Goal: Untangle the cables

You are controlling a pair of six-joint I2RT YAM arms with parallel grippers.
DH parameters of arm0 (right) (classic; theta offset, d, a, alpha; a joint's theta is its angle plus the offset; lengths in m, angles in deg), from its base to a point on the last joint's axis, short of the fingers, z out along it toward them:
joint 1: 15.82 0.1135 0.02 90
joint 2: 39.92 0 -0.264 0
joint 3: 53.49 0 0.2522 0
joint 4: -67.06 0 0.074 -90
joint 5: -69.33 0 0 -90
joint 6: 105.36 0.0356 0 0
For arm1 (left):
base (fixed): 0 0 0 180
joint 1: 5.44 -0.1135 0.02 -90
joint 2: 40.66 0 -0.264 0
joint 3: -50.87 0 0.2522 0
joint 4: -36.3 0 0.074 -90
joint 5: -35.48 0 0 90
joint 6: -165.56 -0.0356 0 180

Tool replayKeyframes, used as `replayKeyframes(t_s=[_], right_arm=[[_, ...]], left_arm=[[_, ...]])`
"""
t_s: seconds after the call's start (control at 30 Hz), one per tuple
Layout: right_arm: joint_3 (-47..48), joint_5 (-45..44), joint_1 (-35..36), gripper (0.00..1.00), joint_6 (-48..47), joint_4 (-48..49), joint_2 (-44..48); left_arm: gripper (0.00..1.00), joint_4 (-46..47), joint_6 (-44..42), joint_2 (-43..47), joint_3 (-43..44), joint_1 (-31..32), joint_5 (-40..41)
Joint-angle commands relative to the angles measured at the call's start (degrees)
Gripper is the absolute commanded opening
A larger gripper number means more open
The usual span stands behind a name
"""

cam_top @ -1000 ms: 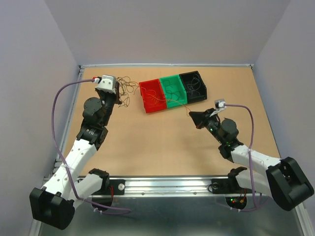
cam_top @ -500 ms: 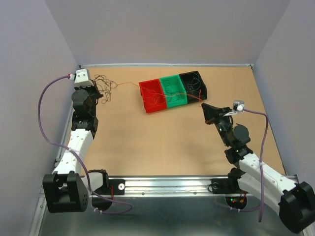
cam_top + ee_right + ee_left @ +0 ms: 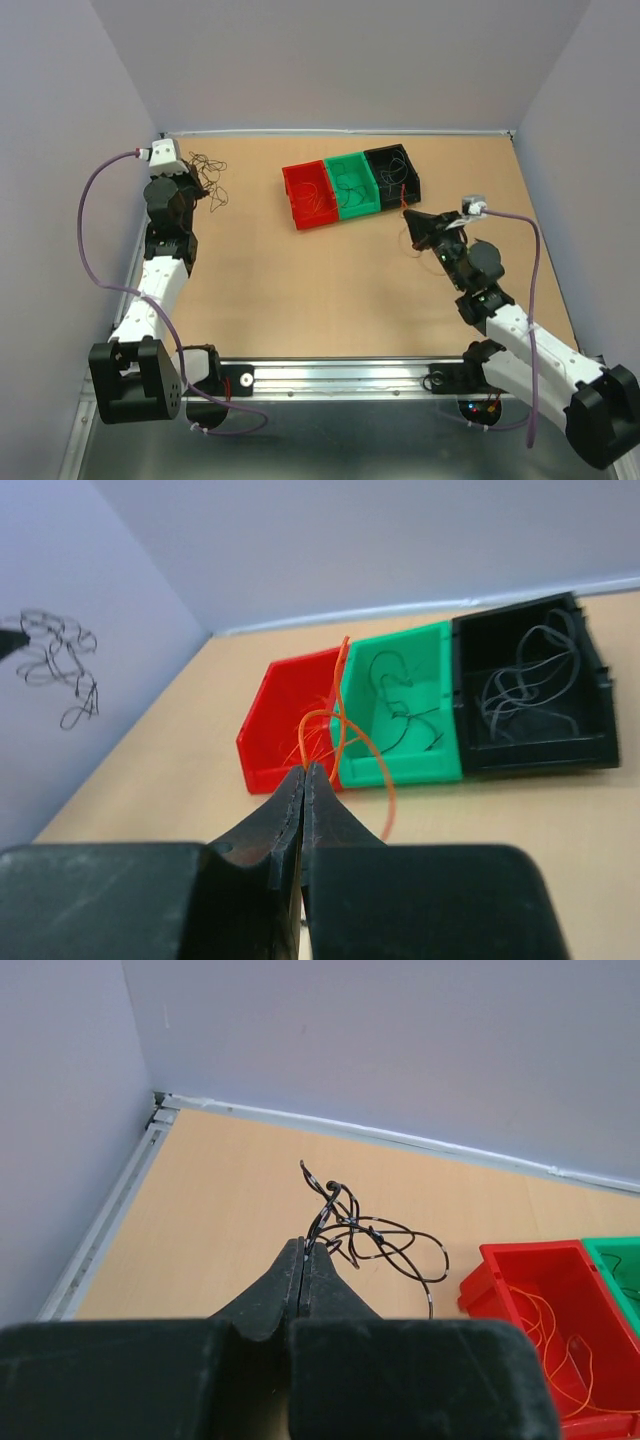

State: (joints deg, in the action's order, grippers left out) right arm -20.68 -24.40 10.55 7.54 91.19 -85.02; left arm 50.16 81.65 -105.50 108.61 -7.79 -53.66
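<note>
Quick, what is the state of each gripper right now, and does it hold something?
Left gripper: shut on the dark wire clump.
Right gripper: shut on the orange wire.

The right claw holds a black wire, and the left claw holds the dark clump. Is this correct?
Not quite: the right wrist view shows the right claw holding an orange wire, not black. The left claw does hold the dark clump.
</note>
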Motion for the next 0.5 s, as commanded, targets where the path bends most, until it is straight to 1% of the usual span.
replayKeyframes(t_s=[0.0, 0.1, 0.23, 0.3, 0.47], right_arm=[[9.8, 11.4, 0.4, 0.00, -2.2, -1.4, -7.5], [13.6, 15.2, 0.4, 0.00, -2.5, -1.6, -11.4], [22.8, 20.2, 0.4, 0.00, -2.9, -1.9, -19.4], [26.4, 22.3, 0.5, 0.00, -3.2, -2.6, -21.9], [37.4, 25.1, 0.5, 0.00, -3.6, -4.1, -30.9]], left_arm=[[0.00, 4.9, 0.2, 3.3, 1.2, -0.3, -0.6], [0.00, 5.7, 0.2, 3.6, 0.5, -0.3, -3.0], [0.00, 6.8, 0.2, 3.8, -0.3, -0.2, -3.6], [0.00, 7.2, 0.0, 3.8, -0.6, -0.3, -3.9], [0.00, 7.7, -0.3, 4.9, -1.3, -0.3, -4.2]])
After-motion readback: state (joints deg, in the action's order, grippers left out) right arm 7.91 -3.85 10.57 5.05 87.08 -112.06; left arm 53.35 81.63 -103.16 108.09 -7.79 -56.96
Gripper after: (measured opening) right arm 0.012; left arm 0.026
